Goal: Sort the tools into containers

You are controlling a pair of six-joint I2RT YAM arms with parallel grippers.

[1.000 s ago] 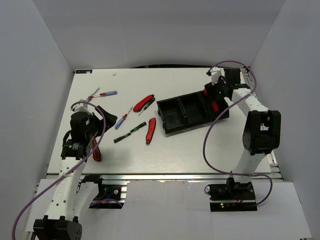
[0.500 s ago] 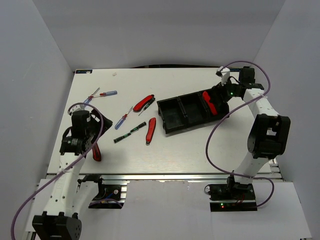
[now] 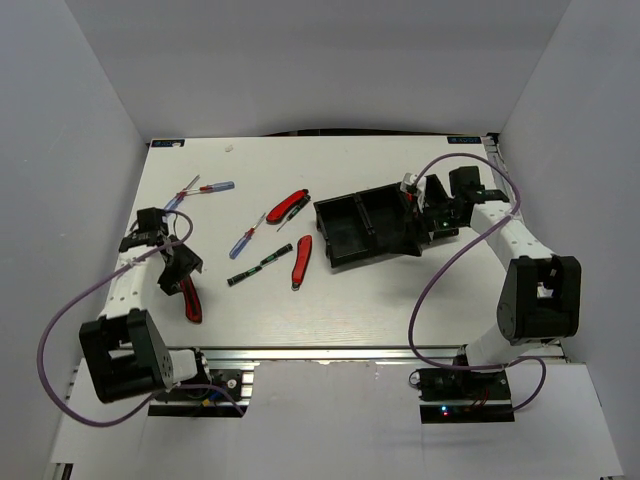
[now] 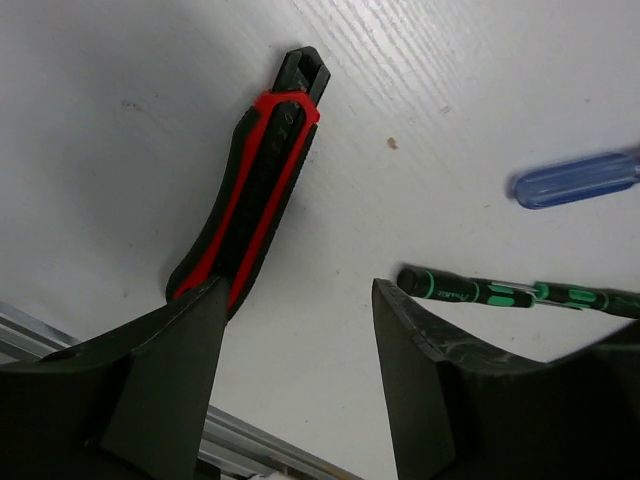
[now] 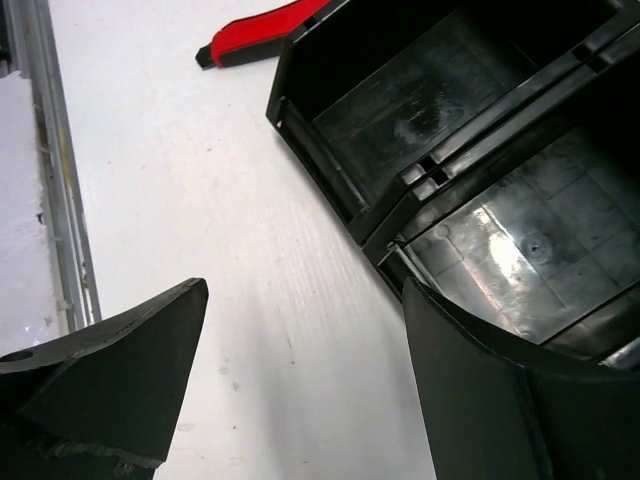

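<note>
The black three-compartment tray [image 3: 362, 228] lies right of centre. My right gripper [image 3: 420, 226] is open and empty at its right end. In the right wrist view the gripper [image 5: 305, 290] is over bare table beside the tray's near wall [image 5: 330, 165], and two compartments show empty. My left gripper [image 3: 179, 270] is open and empty just above a red-and-black knife [image 3: 189, 302]. In the left wrist view that gripper [image 4: 298, 290] has the knife [image 4: 255, 190] by its left finger. A black screwdriver with green marks [image 4: 500, 292] is by its right finger.
Loose on the table: two red pocket knives [image 3: 287, 207] [image 3: 301, 260], a black-green screwdriver [image 3: 258, 267], a blue-handled screwdriver [image 3: 244, 241], and two blue-handled screwdrivers at the far left. The table's front rail [image 5: 45, 170] is near.
My right gripper has moved from behind the tray's right end to its near side, covering the red knife seen in the right compartment. My left arm has swung left; its gripper stays by the red-black knife.
</note>
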